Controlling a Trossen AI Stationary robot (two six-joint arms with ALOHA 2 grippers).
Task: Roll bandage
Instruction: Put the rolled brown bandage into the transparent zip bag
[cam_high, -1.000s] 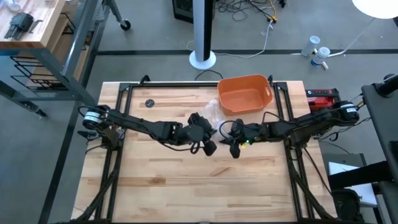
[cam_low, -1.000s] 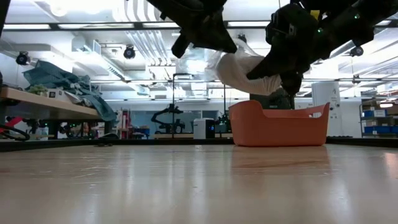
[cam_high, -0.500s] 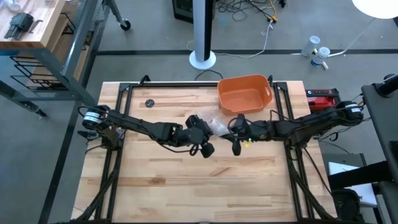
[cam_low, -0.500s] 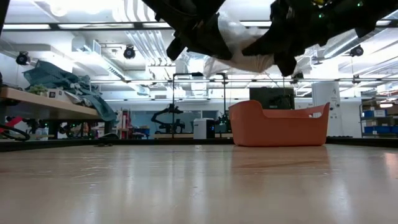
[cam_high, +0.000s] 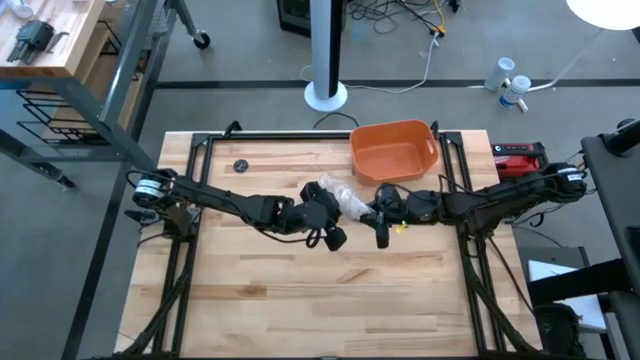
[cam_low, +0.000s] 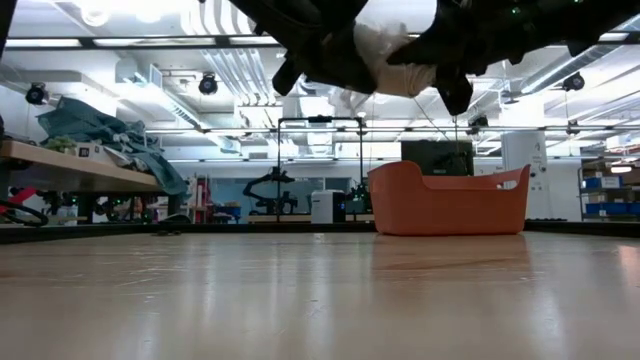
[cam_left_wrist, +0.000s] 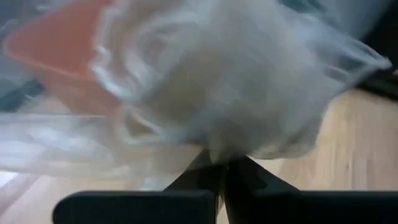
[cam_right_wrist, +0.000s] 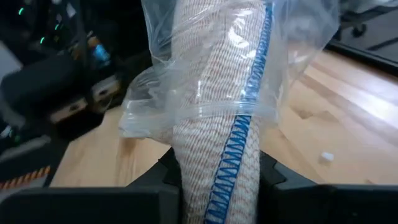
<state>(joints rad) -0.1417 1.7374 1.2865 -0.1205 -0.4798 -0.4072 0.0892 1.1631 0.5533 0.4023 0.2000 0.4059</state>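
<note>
Both arms meet above the middle of the pale wooden-plank tabletop (cam_high: 300, 290), holding a bundle in the air between them. The left end effector (cam_high: 335, 232) has its fingers pinched fully together on the crumpled clear plastic wrapper (cam_left_wrist: 249, 81); in the left wrist view that film fills nearly the whole picture as a blur, so the pinched edge itself is hard to make out. The right end effector (cam_high: 381, 222) is partly closed on the off-white woven gauze bandage with blue zigzag stitching along one edge (cam_right_wrist: 217, 124), its dark fingers (cam_right_wrist: 280, 180) pressing on either side of the cloth. In the right wrist view the bandage stands up out of that grip, its far part sheathed in the wrapper and cut off at the picture's edge, so its full length and rolled end cannot be seen.

From above, only a pale lump of wrapper and cloth (cam_high: 345, 200) shows between the two end effectors. In the low view the bundle (cam_low: 395, 45) hangs well clear of the tabletop, half hidden behind the dark arms.

The orange rectangular plastic tub (cam_high: 395, 150) sits on the far side, right of centre. A small dark round object (cam_high: 240, 166) lies far left.
</note>
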